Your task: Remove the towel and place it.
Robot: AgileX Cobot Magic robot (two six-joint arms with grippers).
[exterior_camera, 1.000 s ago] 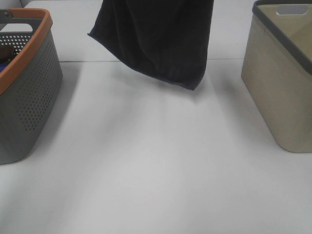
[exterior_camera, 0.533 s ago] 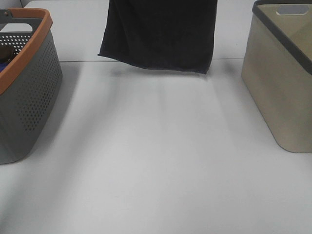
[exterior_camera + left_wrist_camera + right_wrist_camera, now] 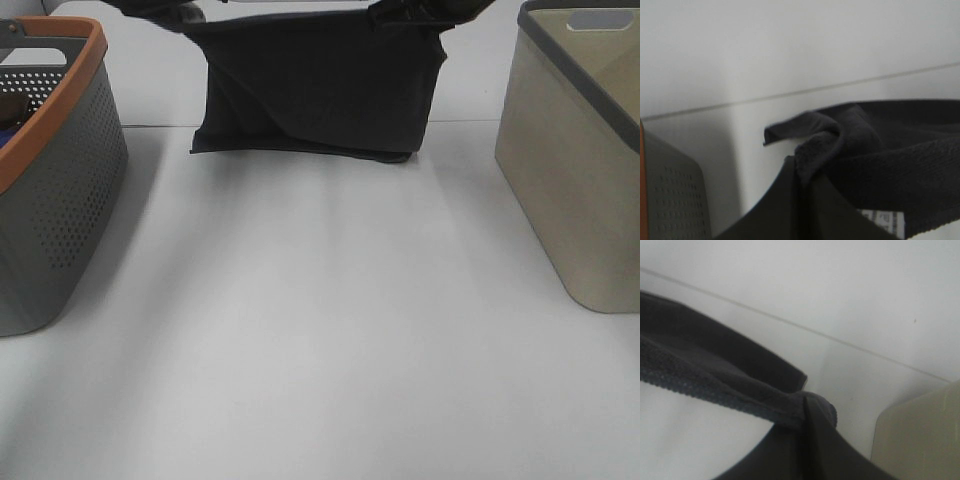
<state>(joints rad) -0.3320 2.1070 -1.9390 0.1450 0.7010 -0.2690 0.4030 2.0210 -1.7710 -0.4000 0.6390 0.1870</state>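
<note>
Towel [image 3: 315, 90] hangs spread as a dark sheet, well apart from the beige bin [image 3: 570, 180], on the side of the bin that faces the grey basket [image 3: 60, 200]. It is carried by its two upper corners. The corner nearer the bin is pinched by the right fingers [image 3: 825, 455], which are closed tight on a fold of the hem. The corner farther from the bin is pinched the same way by the left fingers [image 3: 775, 210], with the white tag [image 3: 882, 220] showing just beside that grip. The top edge runs nearly straight between the two holds. The lower hem lies about level with the bin's foot and seems to meet the surface [image 3: 320, 350], with its far corner flaring outward, though I cannot tell for certain that it touches.

As I judge it, the removal is done and the placing step is in hand, with the cloth stretched out ready to be laid flat. The next move calls for both arms to come down and toward the open surface beside the bin together. They should keep the top edge taut so the sheet unrolls from its lower hem without bunching. Only then should both pairs of fingers let go.
</note>
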